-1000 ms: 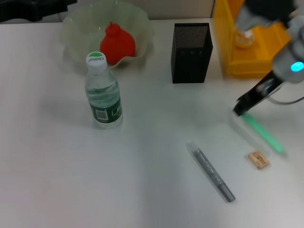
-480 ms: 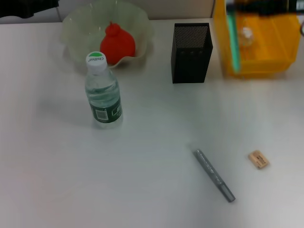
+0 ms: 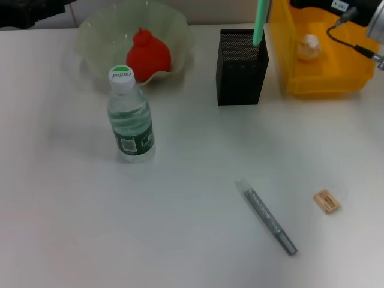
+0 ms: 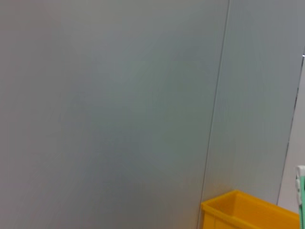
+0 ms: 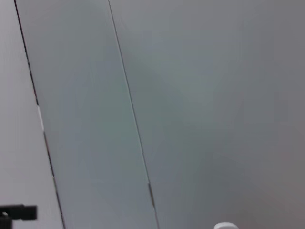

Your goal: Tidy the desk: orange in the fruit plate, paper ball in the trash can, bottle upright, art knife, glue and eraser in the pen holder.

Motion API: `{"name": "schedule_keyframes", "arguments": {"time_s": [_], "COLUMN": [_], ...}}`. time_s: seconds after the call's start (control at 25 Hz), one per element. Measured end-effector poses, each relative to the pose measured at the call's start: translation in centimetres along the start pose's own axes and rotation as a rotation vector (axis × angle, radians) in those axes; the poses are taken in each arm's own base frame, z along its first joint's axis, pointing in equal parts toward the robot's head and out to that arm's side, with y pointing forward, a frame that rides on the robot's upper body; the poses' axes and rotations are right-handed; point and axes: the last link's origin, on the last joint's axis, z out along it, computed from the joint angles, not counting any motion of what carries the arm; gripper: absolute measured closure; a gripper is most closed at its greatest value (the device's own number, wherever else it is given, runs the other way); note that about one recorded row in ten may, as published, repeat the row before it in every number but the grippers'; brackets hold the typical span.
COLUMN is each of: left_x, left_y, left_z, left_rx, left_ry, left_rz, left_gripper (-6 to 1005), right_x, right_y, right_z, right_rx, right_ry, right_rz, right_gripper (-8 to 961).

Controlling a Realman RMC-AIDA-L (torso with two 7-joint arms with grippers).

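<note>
Whereas a second ago the green art knife (image 3: 259, 23) was held just above the bench (image 3: 180, 210) at four o'clock, it now hangs upright over the pen holder (image 3: 242, 66). The right end effector is partly out of frame, but it holds the knife. Next come the grey glue stick (image 3: 269, 219) and eraser (image 3: 326, 201), at five o'clock.

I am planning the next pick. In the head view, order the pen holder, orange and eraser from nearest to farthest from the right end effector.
1. Pen holder, just beside the right end effector, at the back.
2. Orange, in the bowl, back left.
3. Eraser, front right.
</note>
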Motion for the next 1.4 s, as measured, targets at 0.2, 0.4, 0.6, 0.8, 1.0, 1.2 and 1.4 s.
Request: {"name": "schedule_keyframes", "arguments": {"time_s": [0.2,0.4,0.6,0.8,1.0,1.2,1.4], "left_x": [-0.3,-0.7,-0.8,-0.8,-0.6,-0.5,-0.3], "left_y": [-0.1,-0.2,-0.2,-0.2,-0.2,0.0,0.0], "left_z": [-0.1,-0.1,-0.3,-0.5,-0.4,-0.1,0.0], "left_rx": [0.004,0.003,0.003,0.004,-0.002,-0.012,-0.016], "left_ry": [0.000,-0.004,-0.004,-0.002,0.000,-0.002,-0.001], "left_rz": [-0.013,-0.028,-0.032,-0.033,-0.027,-0.021,-0.010], "left_gripper": [239,239,239,239,239,239,239], "right_x": [0.8,1.6,2.6,3.8,4.0,3.6,1.6], "right_y": [0.0,0.4,0.7,1.3,1.1,1.5,2.8], "right_z": [1.1,2.4,2.8,2.3,1.4,1.0,0.0], "right_rx": [0.025,0.024,0.020,-0.011,-0.006,-0.026,-0.089], "right_ry": [0.015,0.044,0.083,0.133,0.156,0.193,0.308], "right_rz": [-0.037,-0.058,-0.055,-0.048,-0.004,0.029,0.060], "right_gripper": [743,738,733,727,722,497,497]}}
